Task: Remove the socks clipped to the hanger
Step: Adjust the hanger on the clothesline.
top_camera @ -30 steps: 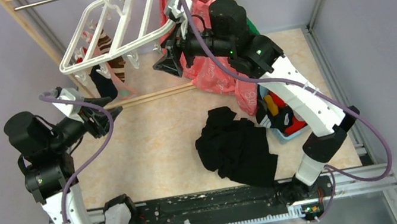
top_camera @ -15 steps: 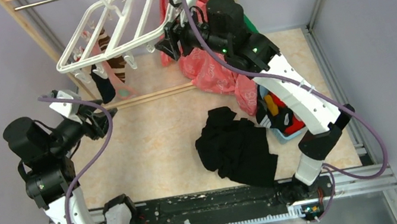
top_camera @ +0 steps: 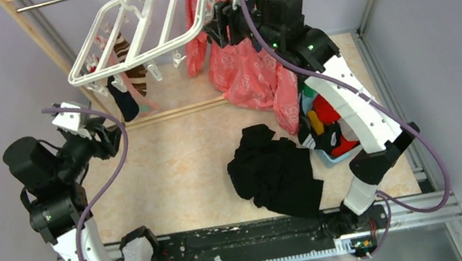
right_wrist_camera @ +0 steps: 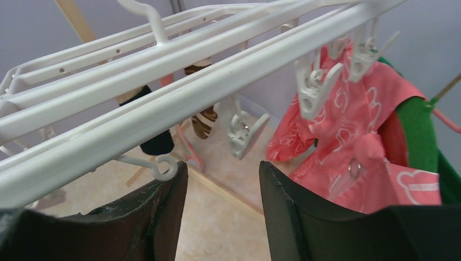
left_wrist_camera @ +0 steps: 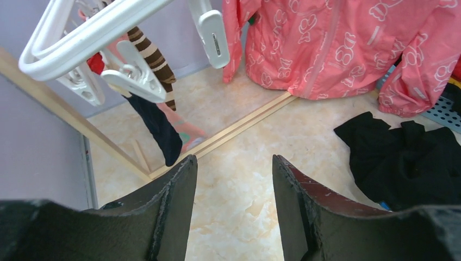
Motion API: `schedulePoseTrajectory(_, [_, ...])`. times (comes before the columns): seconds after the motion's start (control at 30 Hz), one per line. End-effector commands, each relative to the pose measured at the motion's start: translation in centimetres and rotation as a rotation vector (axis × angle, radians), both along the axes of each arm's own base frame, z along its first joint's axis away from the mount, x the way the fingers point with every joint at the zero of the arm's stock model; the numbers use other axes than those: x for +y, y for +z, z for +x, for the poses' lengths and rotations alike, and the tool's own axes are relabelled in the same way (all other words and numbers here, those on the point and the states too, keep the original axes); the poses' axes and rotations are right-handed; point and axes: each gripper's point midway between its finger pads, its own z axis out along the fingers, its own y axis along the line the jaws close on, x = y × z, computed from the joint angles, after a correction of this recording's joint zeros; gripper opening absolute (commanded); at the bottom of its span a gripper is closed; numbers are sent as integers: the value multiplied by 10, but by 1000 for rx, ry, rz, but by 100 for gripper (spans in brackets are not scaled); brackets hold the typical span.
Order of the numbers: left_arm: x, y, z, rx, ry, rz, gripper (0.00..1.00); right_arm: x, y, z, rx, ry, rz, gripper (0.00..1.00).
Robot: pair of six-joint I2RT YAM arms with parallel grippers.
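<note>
Looking past my left pincer, parted and empty, I see the socks dangling lengthwise from the hanger up and to its left, nearer it than my right pincer, likewise parted and empty under the right rail.

Pink shirt hangs near black cloth (crumpled).
</note>
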Motion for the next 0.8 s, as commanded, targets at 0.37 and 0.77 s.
schedulePoseTrajectory(0.37, [17,12,1,-14,107,11,61,-34,42,1,-137,-18,23,52])
schedulePoseTrajectory(0.77, [27,14,0,-10,172,19,63,-36,41,56,-134,-17,45,51])
